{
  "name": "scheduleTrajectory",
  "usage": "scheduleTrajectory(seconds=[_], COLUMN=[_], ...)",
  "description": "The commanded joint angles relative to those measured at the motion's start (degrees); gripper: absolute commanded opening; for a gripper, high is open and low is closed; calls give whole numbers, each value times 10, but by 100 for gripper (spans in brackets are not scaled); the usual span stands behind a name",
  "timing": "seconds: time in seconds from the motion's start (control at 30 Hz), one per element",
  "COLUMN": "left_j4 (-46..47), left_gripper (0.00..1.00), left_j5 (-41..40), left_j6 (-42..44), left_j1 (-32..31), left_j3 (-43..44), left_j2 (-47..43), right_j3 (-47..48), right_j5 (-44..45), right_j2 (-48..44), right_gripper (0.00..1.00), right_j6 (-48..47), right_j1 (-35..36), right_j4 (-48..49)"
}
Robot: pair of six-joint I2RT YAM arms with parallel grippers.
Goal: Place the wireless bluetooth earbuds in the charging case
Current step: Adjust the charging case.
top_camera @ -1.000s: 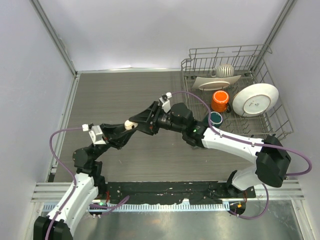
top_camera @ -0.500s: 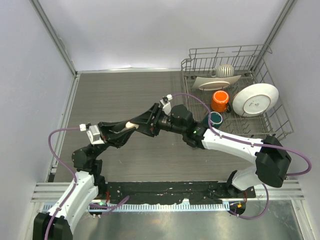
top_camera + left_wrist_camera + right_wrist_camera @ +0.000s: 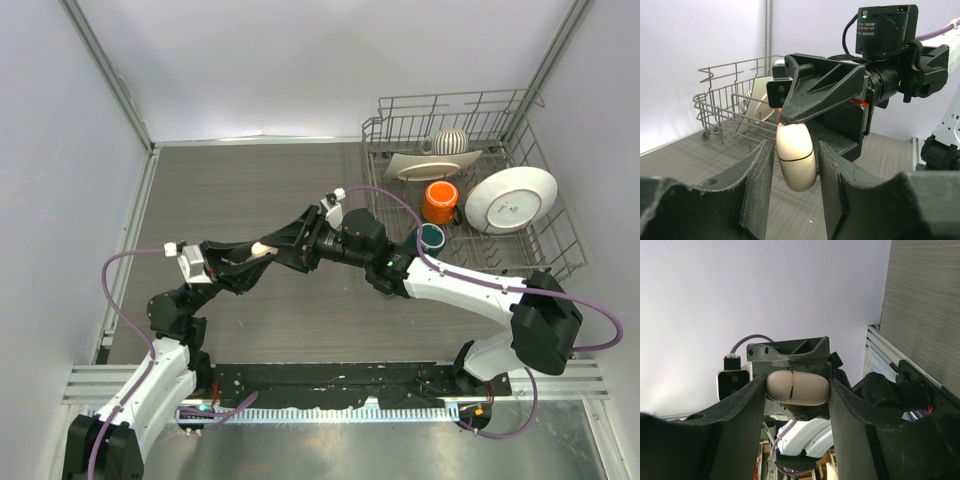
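now right end effector (image 3: 797,386) clamps cream charging case (image 3: 797,388); left end effector (image 3: 795,152) slightly parted around it.

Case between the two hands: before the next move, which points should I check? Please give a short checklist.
1. Right hand grips the case: ok, both fingers touch it.
2. Left hand free of the case: ok, slim gaps on both sides.
3. Case opened: not ok, its seam is shut.
4. Earbuds in sight: not ok, none visible in any view.
5. Case away from the rack: ok, it hangs over the bare table.
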Motion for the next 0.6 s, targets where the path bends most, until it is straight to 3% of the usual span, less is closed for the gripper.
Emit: scheduleTrajectory(seconds=[0.0, 0.3, 0.33, 0.43, 0.57], left_j4=[33, 34, 33, 33, 41], left_gripper=[43, 31, 20, 0, 0], left_j5=[0, -5, -9, -22, -40], left_j6=[2, 7, 8, 13, 13], left_j1=[-5, -7, -7, -7, -7], left_j3=[19, 20, 20, 18, 11], left_j2=[6, 11, 12, 16, 17], right_j3=[4, 4, 3, -6, -14], right_j5=[7, 4, 4, 3, 10], right_j2=[-20, -20, -18, -20, -24], right_gripper=[1, 1, 1, 1, 1], right_j6=[2, 4, 5, 11, 14], right_j1=[-1, -1, -1, 0, -1], right_j4=[39, 42, 42, 52, 66])
